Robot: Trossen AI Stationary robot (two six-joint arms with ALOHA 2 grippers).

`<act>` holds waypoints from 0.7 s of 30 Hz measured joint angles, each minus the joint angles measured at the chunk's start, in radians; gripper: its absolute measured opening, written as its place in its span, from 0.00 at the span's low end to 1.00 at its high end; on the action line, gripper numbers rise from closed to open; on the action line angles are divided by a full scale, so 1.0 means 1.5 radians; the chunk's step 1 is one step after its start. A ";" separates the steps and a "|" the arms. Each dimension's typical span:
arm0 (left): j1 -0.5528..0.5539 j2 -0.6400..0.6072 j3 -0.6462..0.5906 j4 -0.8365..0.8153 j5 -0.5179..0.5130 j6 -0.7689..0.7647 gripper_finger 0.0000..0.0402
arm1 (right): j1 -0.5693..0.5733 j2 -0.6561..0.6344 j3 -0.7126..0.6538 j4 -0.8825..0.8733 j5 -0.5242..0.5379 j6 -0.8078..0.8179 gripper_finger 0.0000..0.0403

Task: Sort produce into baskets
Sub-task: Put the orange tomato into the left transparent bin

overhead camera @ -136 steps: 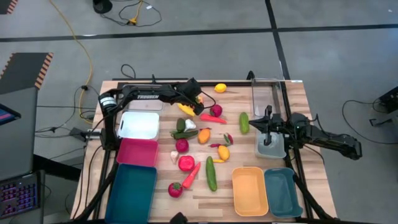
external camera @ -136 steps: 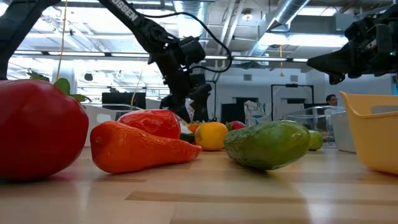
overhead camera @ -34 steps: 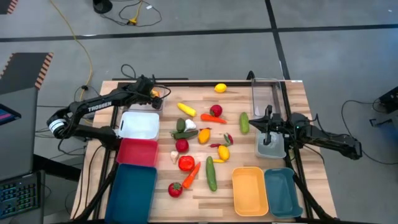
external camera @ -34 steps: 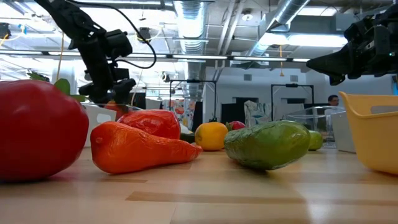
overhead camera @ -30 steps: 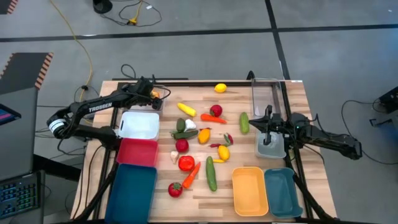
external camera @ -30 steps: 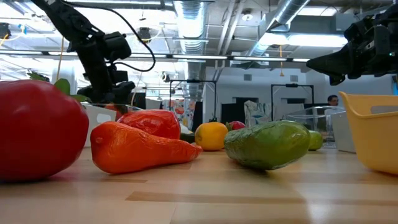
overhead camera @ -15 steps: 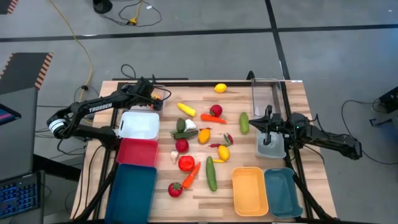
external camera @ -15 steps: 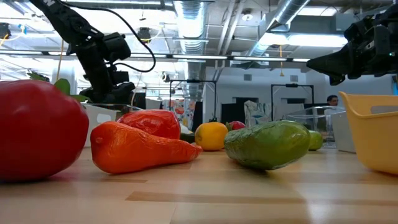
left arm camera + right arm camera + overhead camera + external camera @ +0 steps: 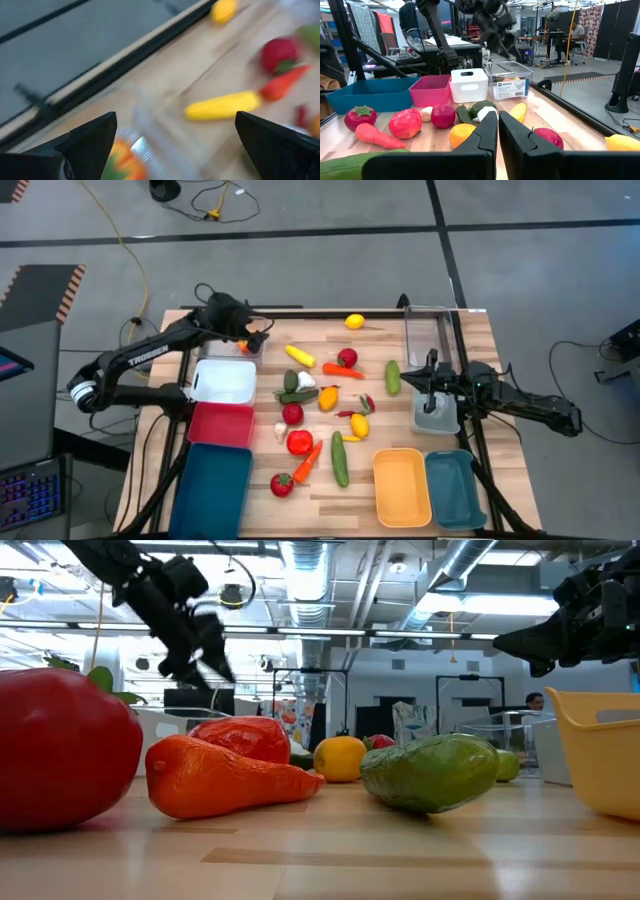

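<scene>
The left tool hangs with its fingers spread wide and empty above a small clear basket at the bench's far left corner; an orange fruit lies in that basket. The right tool is closed and empty, poised over a clear basket near the right edge. Loose produce, including a yellow squash and a tomato, is scattered mid-bench.

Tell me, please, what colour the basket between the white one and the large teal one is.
Pink-red basket, clearest in the high view.
</scene>
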 joint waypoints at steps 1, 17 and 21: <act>-0.005 -0.009 0.004 0.005 0.015 0.000 0.98 | 0.000 0.000 0.000 0.000 0.000 0.000 0.12; -0.235 -0.079 0.009 0.112 0.061 0.000 0.98 | 0.000 0.000 0.000 0.000 0.000 0.000 0.12; -0.324 -0.075 0.009 0.129 0.029 0.000 0.98 | 0.000 0.000 0.000 0.000 0.000 0.000 0.12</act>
